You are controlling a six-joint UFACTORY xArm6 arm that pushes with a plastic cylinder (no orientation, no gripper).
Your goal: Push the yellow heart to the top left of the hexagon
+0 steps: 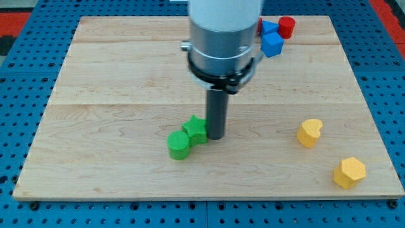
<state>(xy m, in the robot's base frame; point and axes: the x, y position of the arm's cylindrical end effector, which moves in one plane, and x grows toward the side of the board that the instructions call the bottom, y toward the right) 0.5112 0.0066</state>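
Worktop of pale wood, and my tip is planted near the middle of it, touching or just beside the right edge of the green star, with a green cylinder snug against that star on its lower left. No jaws on this tool, just the bare rod, holding nothing. Over on the view's right sits the yellow heart, and below and to the right of it the yellow hexagon. So the heart lies up and left of the hexagon, near it but not touching, which is about where the task wants it; I'd judge little or nothing remains. The tip stands well apart from both yellow pieces, and why it sits by the greens I can't say. Up at the top right, blue blocks and a red cylinder huddle, partly hidden behind the arm.
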